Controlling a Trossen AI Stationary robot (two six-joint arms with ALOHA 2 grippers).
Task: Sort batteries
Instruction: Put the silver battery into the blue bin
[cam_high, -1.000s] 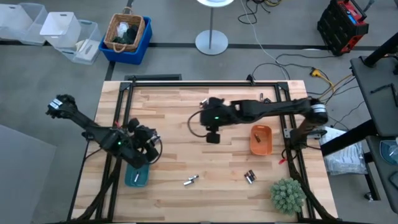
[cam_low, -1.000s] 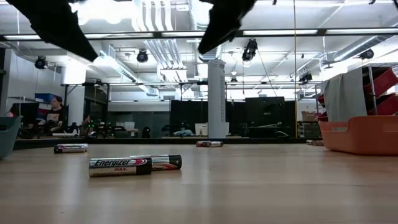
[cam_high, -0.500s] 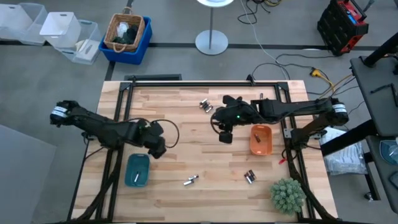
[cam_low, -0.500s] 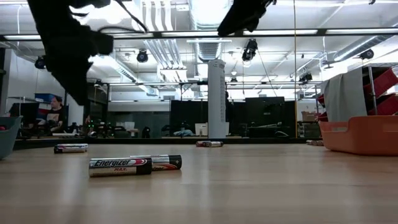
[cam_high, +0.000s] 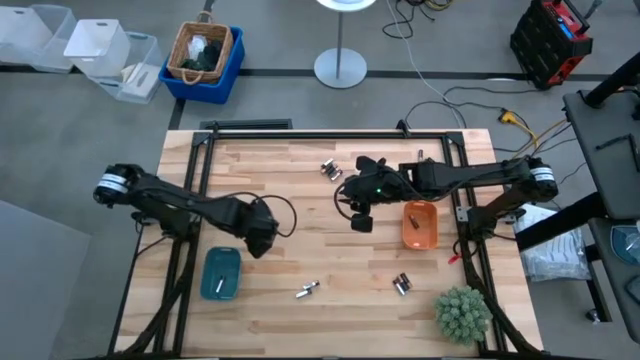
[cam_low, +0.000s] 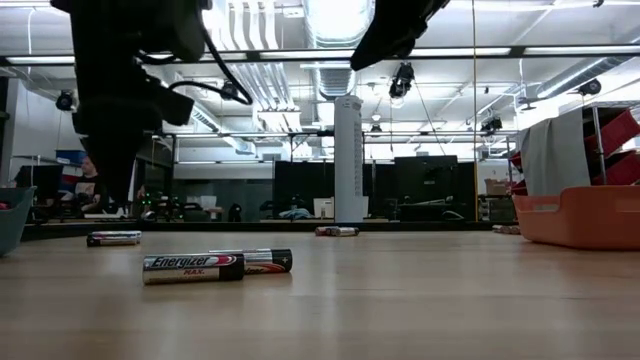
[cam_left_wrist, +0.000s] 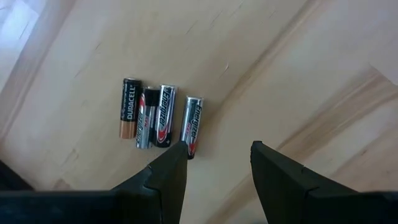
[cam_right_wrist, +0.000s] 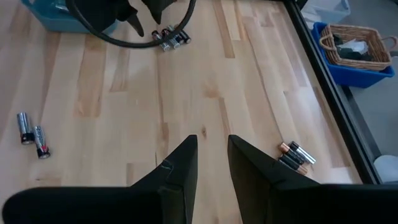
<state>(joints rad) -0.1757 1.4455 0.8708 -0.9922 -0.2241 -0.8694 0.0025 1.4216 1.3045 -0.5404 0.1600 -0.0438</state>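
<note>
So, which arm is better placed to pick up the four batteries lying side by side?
Left. The left gripper, open, hangs close to the four batteries; the right gripper is farther off, near the orange tray.

"Energizer MAX" on battery (cam_low: 193, 267); "DURACELL" on copper-topped battery (cam_left_wrist: 129, 116).

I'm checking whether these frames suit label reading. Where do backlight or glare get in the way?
Low view: bright ceiling lights turn both arms into black silhouettes, yet the nearest battery shows its label clearly. Left wrist view: even light, brand names readable on the four batteries. High view: batteries too small for any text.
</note>
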